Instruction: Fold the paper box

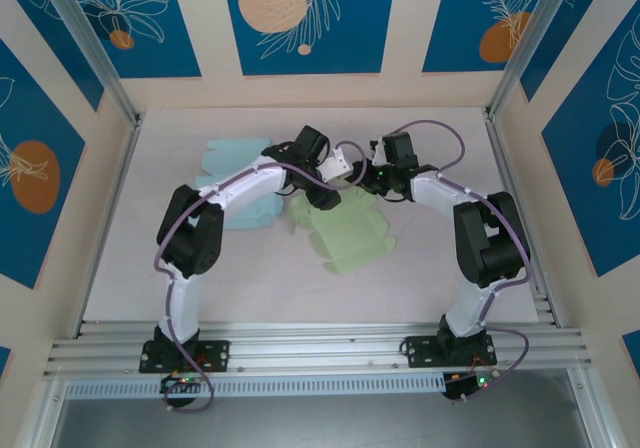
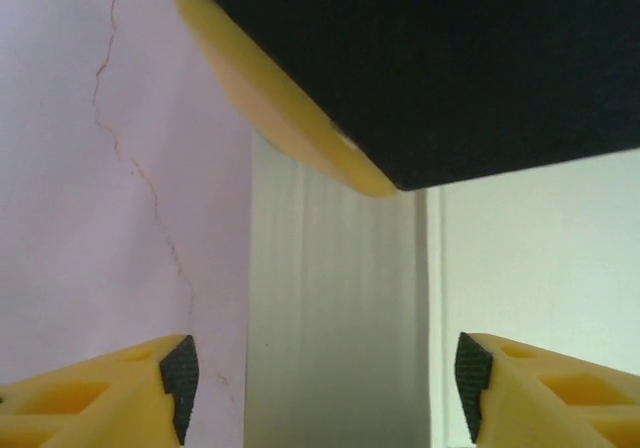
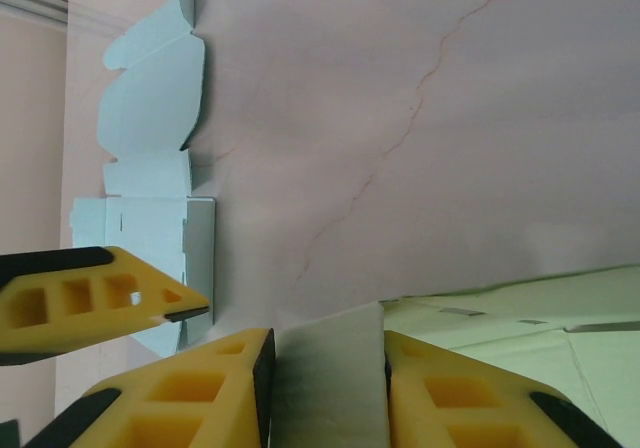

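Green box [image 1: 355, 238] lies flat mid-table [image 1: 430, 293], mostly unfolded. A blue blank [image 1: 232, 163] sits apart at back left, not in play.

Right gripper [image 3: 328, 393] is clamped on one flap [image 3: 330, 358] at the box's far edge. It holds the flap upright off the table, presumably to set the crease.

Left gripper [image 2: 325, 383] straddles what appears to be the same flap. Its jaws are apart and the pads [image 2: 180, 373] are clear of the paper on both sides, so it grasps nothing.

Judgement: the left is placed to pinch or press the raised flap while the right anchors it. Risk: thin card buckles if both pull.
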You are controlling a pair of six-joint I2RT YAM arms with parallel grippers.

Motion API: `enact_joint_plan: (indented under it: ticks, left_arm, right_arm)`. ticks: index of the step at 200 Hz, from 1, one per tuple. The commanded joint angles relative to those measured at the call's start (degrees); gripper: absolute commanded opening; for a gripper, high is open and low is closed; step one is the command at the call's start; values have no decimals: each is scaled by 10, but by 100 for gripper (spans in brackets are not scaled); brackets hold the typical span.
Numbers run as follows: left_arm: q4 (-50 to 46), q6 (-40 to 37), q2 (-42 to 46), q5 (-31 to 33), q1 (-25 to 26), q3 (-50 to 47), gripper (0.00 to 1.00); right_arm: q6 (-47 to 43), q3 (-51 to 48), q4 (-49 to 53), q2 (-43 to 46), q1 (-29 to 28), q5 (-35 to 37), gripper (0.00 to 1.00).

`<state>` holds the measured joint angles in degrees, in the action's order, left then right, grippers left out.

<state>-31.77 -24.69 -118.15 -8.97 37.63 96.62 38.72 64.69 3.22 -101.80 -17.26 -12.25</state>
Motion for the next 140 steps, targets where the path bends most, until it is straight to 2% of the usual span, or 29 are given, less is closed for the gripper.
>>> enact_joint_plan:
  ticks: [1,30,83,120,140]
  left_arm:
    - [35,-38,-3,86,19,-16,62]
    - [104,-81,4,165,42,-57,46]
    - [309,-204,39,277,72,-186,17]
    - [399,-267,72,264,72,-251,16]
    - [397,-284,75,251,69,-255,17]
  right_arm:
    - [-19,-19,9,8,-3,5,32]
    - [-17,-18,11,9,-3,7,32]
    - [-17,-11,44,38,15,13,35]
    - [-25,-33,57,106,61,-3,43]
    - [-25,-55,57,135,95,-7,47]
